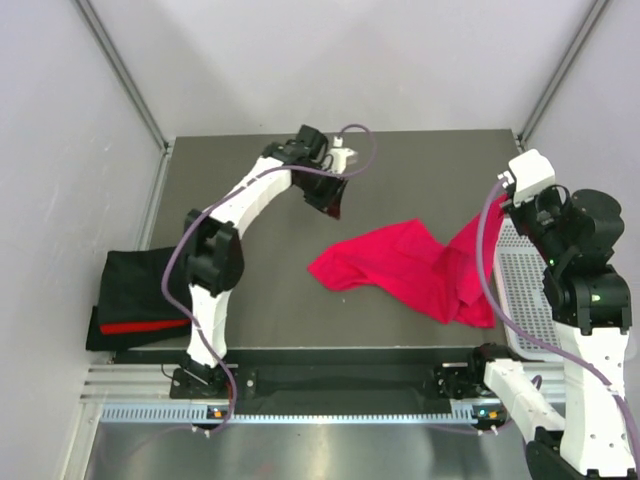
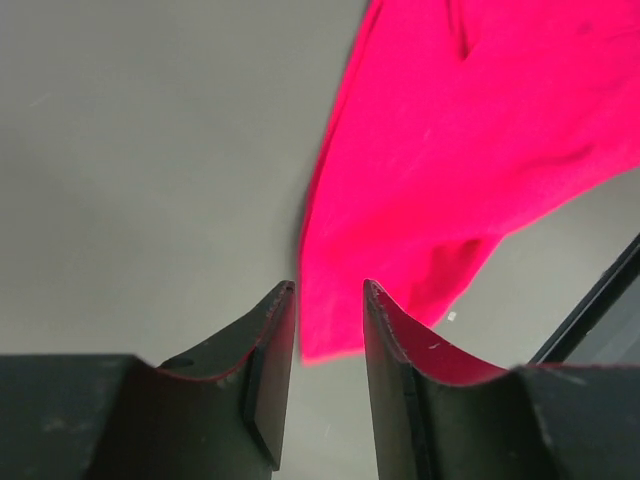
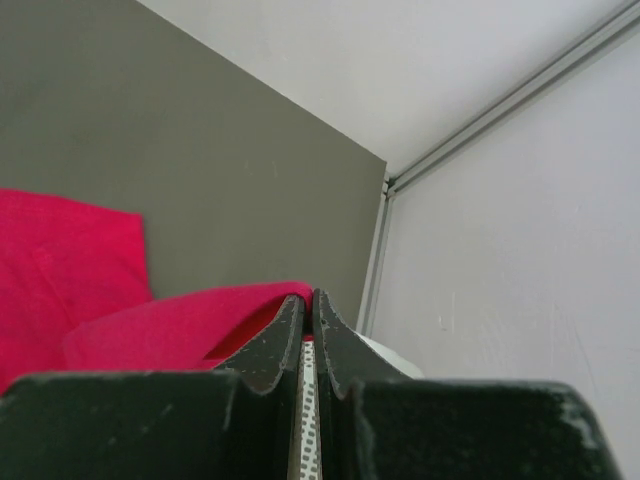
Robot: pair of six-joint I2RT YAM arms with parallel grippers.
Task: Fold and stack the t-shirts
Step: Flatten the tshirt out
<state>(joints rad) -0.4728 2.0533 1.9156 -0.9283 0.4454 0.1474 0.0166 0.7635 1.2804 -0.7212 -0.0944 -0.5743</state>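
At the left edge of the overhead view we see the pile point(image 1: 130, 295) of folded black and red shirts, so part of the job looks done. Upper middle, the left claw point(image 2: 328, 288) hangs over the table point(image 1: 420, 170), jaws partly spread and empty, and right of centre the magenta shirt point(image 1: 400, 265) lies crumpled. At the right edge the right claw point(image 3: 308, 296) is pressed together, seemingly pinching that shirt's raised corner above the basket point(image 1: 525, 290); we judge spreading, folding and stacking remain.
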